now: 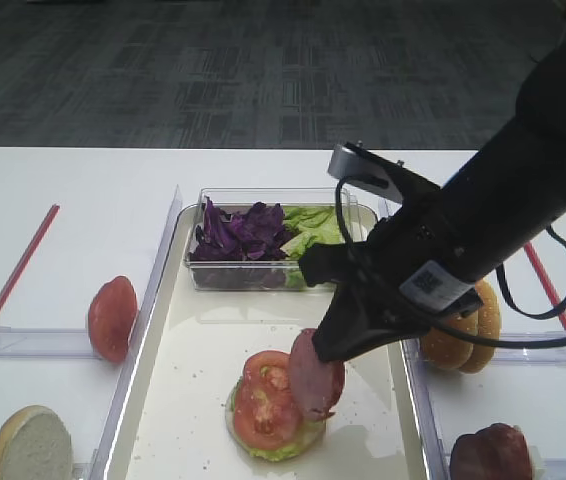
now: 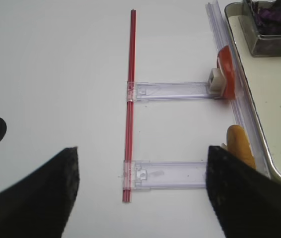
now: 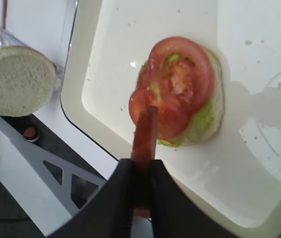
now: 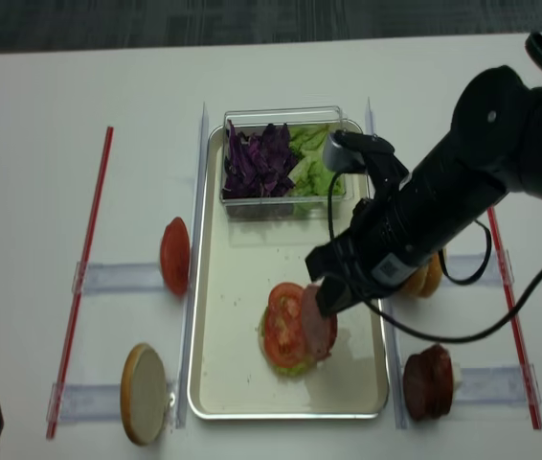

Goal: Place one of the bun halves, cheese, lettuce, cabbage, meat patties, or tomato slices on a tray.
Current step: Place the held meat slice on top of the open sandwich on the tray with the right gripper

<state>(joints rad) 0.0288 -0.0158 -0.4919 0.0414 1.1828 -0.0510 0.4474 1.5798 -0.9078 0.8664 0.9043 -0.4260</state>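
Observation:
My right gripper [image 1: 328,345] is shut on a pinkish meat patty [image 1: 315,378], held on edge just above the cream tray [image 1: 193,350]. The patty hangs at the right side of a stack: a pale bun half [image 3: 219,99], lettuce [image 3: 202,119] and two tomato slices [image 1: 263,398]. In the right wrist view the patty [image 3: 145,134] shows edge-on between the fingers, in front of the tomato [image 3: 180,79]. My left gripper [image 2: 140,193] is open over bare table left of the tray, with nothing between its fingers.
A clear box [image 1: 263,275] at the tray's far end holds purple cabbage [image 1: 243,232] and lettuce [image 1: 315,225]. Left of the tray stand a tomato slice [image 1: 113,318] and a bun half [image 1: 28,445]. To the right are buns [image 1: 463,335] and meat patties [image 1: 488,455]. Red strips [image 2: 130,99] edge the work area.

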